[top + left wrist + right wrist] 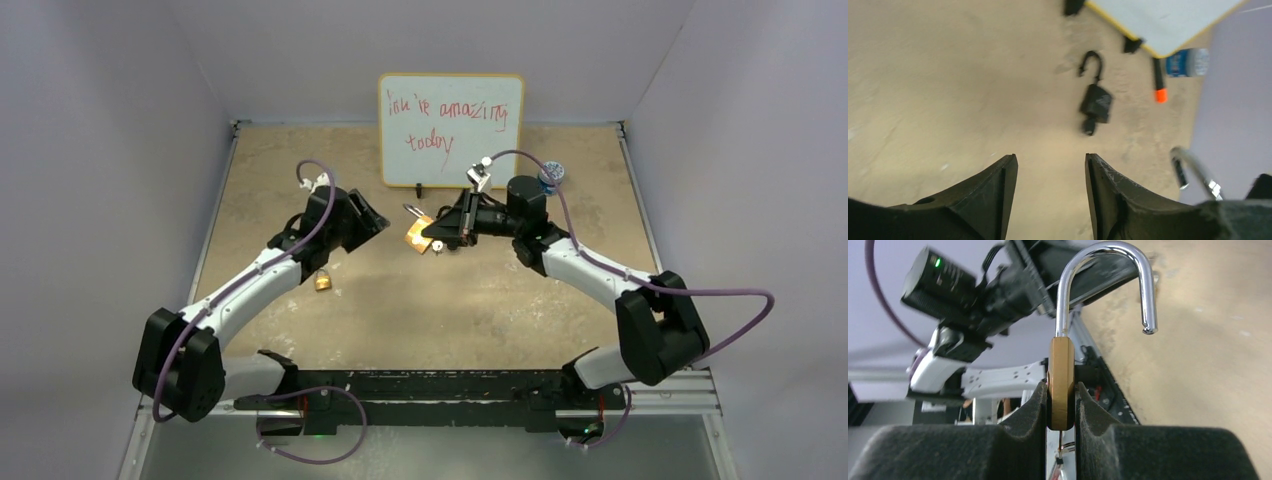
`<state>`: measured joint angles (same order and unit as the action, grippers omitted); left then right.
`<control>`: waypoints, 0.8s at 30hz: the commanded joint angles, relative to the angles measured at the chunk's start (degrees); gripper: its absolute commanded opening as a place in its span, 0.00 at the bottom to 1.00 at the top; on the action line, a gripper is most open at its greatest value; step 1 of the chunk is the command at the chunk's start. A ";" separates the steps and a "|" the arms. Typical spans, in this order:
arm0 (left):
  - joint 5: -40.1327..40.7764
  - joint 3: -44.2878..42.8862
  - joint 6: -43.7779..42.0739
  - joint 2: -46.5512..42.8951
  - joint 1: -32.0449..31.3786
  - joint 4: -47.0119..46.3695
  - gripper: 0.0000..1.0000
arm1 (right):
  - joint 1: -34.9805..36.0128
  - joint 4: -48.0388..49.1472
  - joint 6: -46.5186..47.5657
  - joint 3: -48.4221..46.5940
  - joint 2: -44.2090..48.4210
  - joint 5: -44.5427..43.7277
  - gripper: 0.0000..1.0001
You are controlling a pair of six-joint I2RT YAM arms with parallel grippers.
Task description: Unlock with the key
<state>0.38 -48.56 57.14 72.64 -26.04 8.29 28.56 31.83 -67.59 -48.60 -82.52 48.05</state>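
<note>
Right pincer (1061, 392) pinches brass padlock (1061, 365) by its flat sides, leaving sprung shackle (1148, 295) free at upper centre; left pincer (1050, 160) spread, empty, above bench (948, 75), so unlocking looks done.

left arm (248, 285), right arm (590, 265): black joints, white links | cables (768, 300): purple | jaws: matte black, scuffed | base rail (440, 385): black

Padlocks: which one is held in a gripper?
The brass padlock with the open silver shackle, clamped in the right gripper; the black padlock lies loose on the table.
</note>
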 commanded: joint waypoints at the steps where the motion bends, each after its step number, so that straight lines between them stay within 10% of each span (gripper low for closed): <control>1: 8.82 3.23 -1.51 -4.88 -0.15 11.90 0.56 | -4.49 -5.87 3.80 2.09 3.38 -5.73 0.00; 9: 17.14 3.39 -2.74 -10.33 0.40 23.83 0.89 | -19.49 -25.93 17.64 5.85 9.81 -17.12 0.00; 17: 13.36 3.29 -7.05 -6.87 4.94 24.47 0.92 | -27.70 -35.08 25.30 6.02 10.77 -31.61 0.00; 24: 9.34 1.85 -8.89 -0.90 10.21 25.26 0.92 | -28.12 -25.33 19.30 10.64 5.40 -26.60 0.00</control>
<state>11.86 -44.25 50.92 69.43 -18.41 32.45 0.51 -2.04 -45.32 -40.05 -75.85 18.72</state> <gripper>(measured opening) 0.917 0.184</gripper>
